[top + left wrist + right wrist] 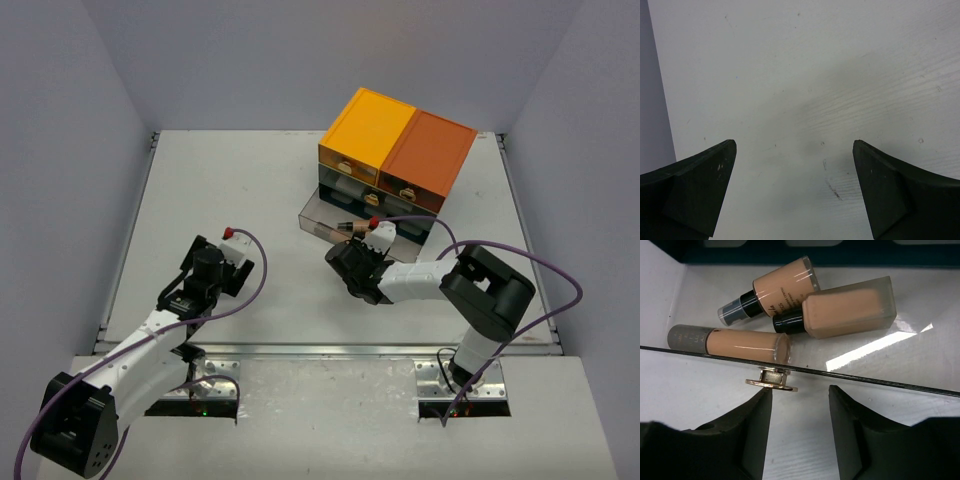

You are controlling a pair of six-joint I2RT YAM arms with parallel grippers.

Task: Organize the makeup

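Grey walls enclose a white counter. Makeup, consisting of a round bottle, a square bottle and a slim tube, all flesh-toned, lies flat inside the clear bottom drawer, which stands open at the front of the drawer chest. The tube rests along the drawer's front wall. The right gripper sits just outside that wall, its fingers apart, close to the gold knob. It is probably positioned to push the drawer closed. The left gripper hangs over the counter, well apart from the chest, fingers spread and holding nothing.
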